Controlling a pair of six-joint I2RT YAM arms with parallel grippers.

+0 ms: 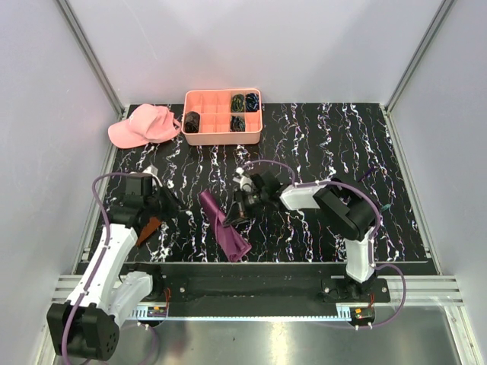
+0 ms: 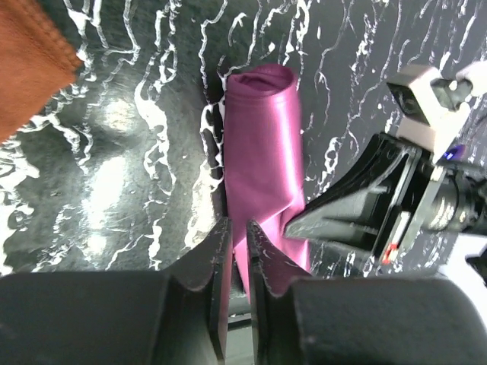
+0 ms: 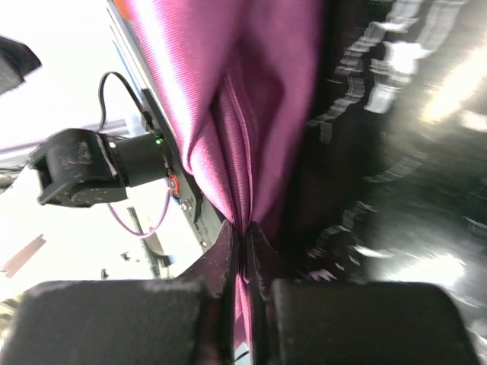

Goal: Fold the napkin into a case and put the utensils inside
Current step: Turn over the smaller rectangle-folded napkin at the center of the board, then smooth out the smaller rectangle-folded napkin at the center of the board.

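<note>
The magenta napkin (image 1: 228, 232) lies bunched into a long narrow strip on the black marbled table, near the front middle. My right gripper (image 1: 237, 211) is shut on a fold of it near its upper half; the right wrist view shows the cloth (image 3: 228, 76) pinched between the fingers (image 3: 245, 232). My left gripper (image 1: 176, 205) is left of the napkin with its jaws almost together and nothing between them (image 2: 237, 228); the napkin (image 2: 262, 137) lies just beyond its tips. Slim purple and teal pieces, maybe utensils, lie at the right of the table.
A rust-brown cloth (image 1: 148, 226) lies under the left arm and shows in the left wrist view (image 2: 30, 61). A pink cap (image 1: 143, 125) sits at the back left. A pink divided tray (image 1: 222, 138) holding dark coiled bundles stands at the back middle. White walls enclose the table.
</note>
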